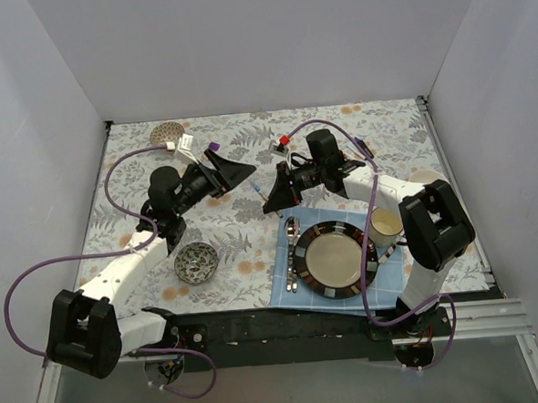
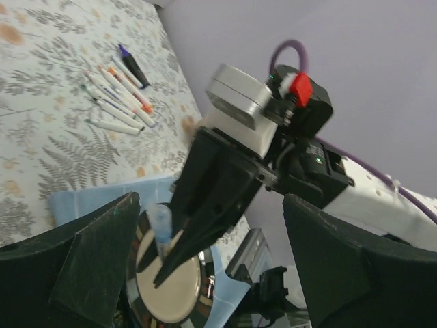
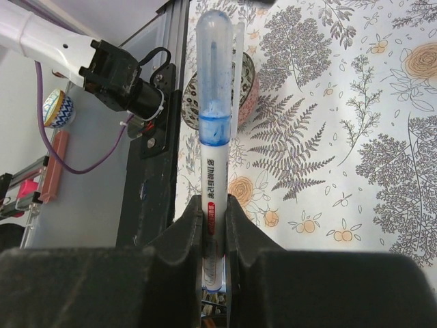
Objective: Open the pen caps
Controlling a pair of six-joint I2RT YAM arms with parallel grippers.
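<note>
My right gripper (image 3: 217, 205) is shut on the white barrel of a blue pen (image 3: 217, 171). The pen's translucent blue cap (image 3: 217, 68) sits on its far end, pointing away from the jaws. In the top view the right gripper (image 1: 273, 199) hovers mid-table, facing my left gripper (image 1: 240, 174). The left gripper (image 2: 210, 205) is open, its fingers (image 2: 89, 266) spread wide on either side of the capped end (image 2: 162, 222) and not touching it. Several more pens (image 2: 113, 99) and a dark purple marker (image 2: 133, 65) lie on the floral cloth beyond.
A plate (image 1: 336, 259) rests on a blue mat (image 1: 288, 296) at the near right, with cutlery (image 1: 293, 255) to its left and a cup (image 1: 385, 226) to its right. A patterned bowl (image 1: 197, 262) stands near the left arm. Walls enclose the table.
</note>
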